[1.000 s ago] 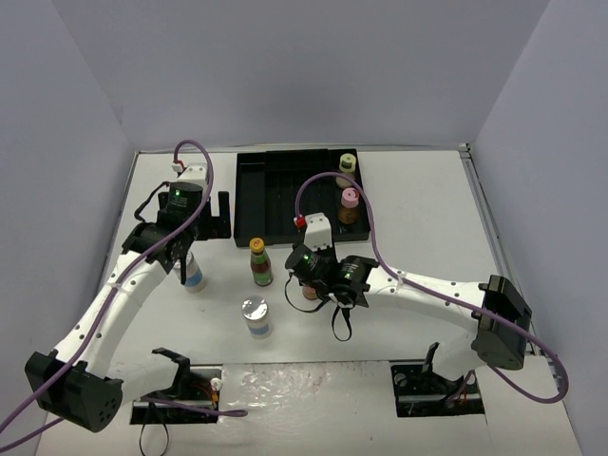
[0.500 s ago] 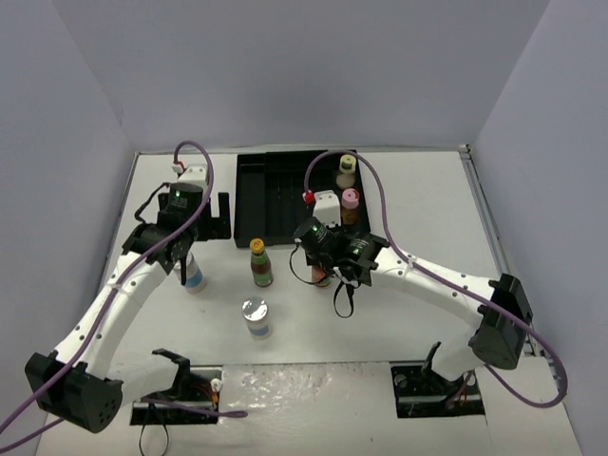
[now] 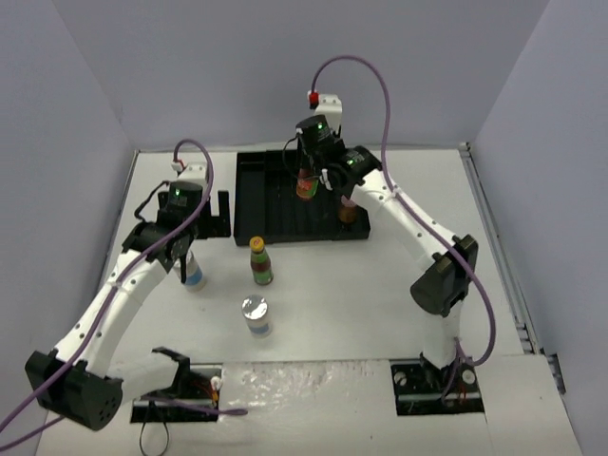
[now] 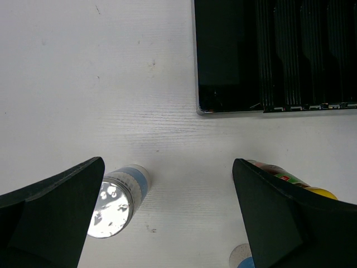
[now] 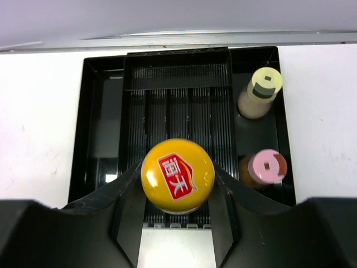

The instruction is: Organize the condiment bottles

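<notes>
My right tool (image 5: pixel 177 192) was pinching a slim yellow-capped bottle (image 5: pixel 177 167) just under its cap and holding it over the ridged middle of the black tray (image 5: pixel 92 111). My left tool (image 4: pixel 168 184) was spread wide above the desk (image 4: pixel 83 67). A silver-capped jar (image 4: pixel 120 195) stood by one finger and the other slim bottle (image 4: pixel 284 180) by the opposite one. As far as I could tell, neither was touched.

The ridges worried me, because a narrow base set across them could tilt and topple once I let go. A drift to the right risked bumping the pink-capped bottle (image 5: pixel 265 167) or the cream bottle (image 5: pixel 259 92), both standing in the tray's right-hand compartment. On my left, coming down off-centre could have tipped the jar or shoved the slim bottle.

The tray's middle and left compartment looked open to me. Bare desk ran from my left tool to the tray's near rim. A second jar (image 3: pixel 255 316) stood apart, nearer the bases.
</notes>
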Motion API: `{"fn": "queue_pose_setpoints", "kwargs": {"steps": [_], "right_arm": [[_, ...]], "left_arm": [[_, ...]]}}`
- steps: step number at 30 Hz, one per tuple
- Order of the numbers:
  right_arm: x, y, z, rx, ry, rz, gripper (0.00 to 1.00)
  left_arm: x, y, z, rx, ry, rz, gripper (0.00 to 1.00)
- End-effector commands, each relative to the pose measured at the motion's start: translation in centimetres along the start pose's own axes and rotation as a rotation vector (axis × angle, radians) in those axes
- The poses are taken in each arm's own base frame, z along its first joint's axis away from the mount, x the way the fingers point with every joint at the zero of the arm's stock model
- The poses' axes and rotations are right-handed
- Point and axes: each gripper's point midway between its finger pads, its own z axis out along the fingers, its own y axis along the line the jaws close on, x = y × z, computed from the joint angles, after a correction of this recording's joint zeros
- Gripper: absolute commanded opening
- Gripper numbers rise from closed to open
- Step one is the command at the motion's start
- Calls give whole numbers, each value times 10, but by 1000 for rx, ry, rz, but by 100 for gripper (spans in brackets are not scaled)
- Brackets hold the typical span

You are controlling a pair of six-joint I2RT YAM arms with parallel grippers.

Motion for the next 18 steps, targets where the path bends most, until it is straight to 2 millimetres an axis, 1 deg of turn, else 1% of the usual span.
{"fn": "queue_pose_setpoints", "kwargs": {"steps": [1,6,10,18], "right_arm": [[-75,-10,39,2,-170,106,0],[-108,-25,73,10,-249,172,0],[-121,-34,91,14,-309,202,0],[-122,-40,116,10,-345,198,0]], "left_arm": [[-21,3,-6,-8,-80,-20,97],[-20,5,-5,-17,-79,-19,97],[-19,4,-2,-20,-72,-16,97],[-17,4,0,-20,-63,-16,97]]}}
